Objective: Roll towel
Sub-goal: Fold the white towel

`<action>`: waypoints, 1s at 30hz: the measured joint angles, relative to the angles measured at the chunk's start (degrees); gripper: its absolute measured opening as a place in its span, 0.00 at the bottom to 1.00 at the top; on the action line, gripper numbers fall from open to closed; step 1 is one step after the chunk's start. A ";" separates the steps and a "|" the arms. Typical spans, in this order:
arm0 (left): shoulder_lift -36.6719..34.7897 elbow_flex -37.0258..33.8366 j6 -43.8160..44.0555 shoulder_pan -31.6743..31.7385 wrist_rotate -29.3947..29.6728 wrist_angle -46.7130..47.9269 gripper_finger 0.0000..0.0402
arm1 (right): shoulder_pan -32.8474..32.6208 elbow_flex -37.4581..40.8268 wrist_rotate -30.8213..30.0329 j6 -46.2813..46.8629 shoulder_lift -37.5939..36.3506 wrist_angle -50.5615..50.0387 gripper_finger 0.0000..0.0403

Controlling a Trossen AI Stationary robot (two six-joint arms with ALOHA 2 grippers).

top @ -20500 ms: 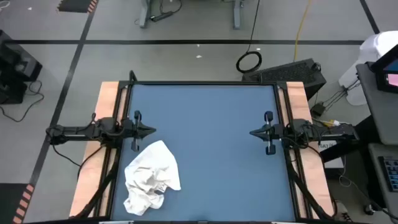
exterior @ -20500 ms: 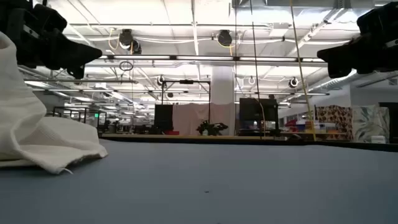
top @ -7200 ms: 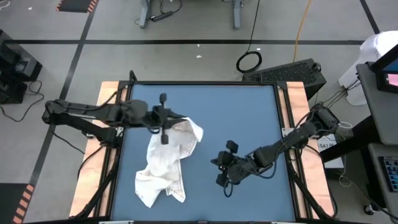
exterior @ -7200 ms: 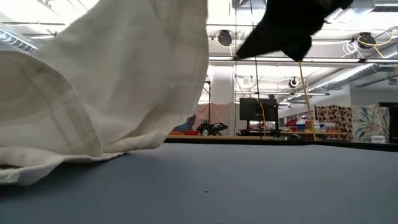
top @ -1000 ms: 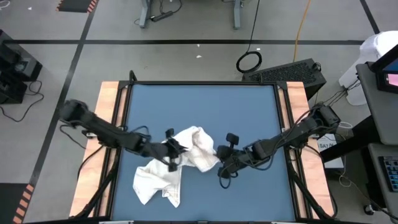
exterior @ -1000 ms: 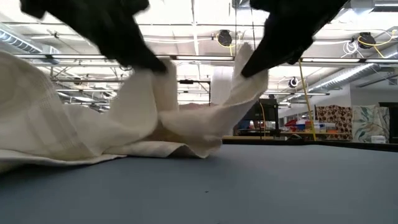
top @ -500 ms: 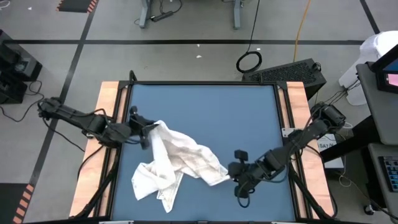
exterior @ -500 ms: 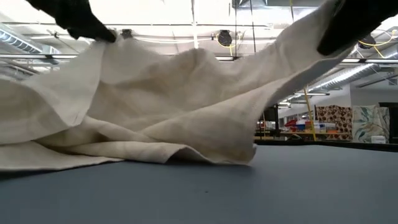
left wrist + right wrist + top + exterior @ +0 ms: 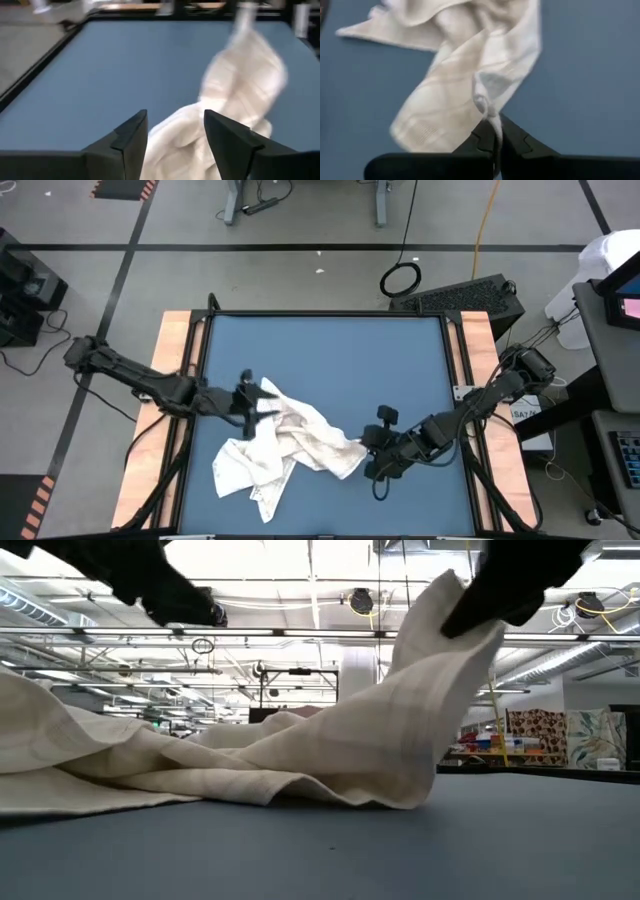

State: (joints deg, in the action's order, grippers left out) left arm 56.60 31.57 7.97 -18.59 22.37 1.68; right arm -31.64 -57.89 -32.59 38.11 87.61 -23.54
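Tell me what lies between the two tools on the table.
In the high view, only the crumpled towel spans from the left tool to the right tool, which pinches its corner.

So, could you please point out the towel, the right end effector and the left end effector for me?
towel [image 9: 290, 435]: high view, on the bunched middle of the cloth.
right end effector [image 9: 495, 137]: right wrist view, between its fingertips pinching the towel's edge.
left end effector [image 9: 175, 131]: left wrist view, between its spread fingertips.

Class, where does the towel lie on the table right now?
From above, the towel lies crumpled on the table's near left half, between the open left claw and the right claw pinching its corner.
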 joint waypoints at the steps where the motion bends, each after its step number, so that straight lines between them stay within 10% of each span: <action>1: 2.14 0.00 -1.51 -0.09 -0.49 -1.75 0.50 | 0.37 0.00 -1.24 0.00 0.00 -0.13 0.00; 12: 23.86 0.27 -1.94 1.67 -3.10 -6.12 0.50 | 3.89 0.00 -6.26 3.67 0.02 -8.45 0.00; 30: 32.51 0.52 -6.81 13.04 -10.41 -9.17 0.31 | 3.87 0.00 -6.59 1.52 0.02 -8.79 0.00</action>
State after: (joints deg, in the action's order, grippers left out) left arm 89.11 32.10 1.16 -5.55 11.97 -7.48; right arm -27.77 -57.89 -39.18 39.62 87.64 -32.33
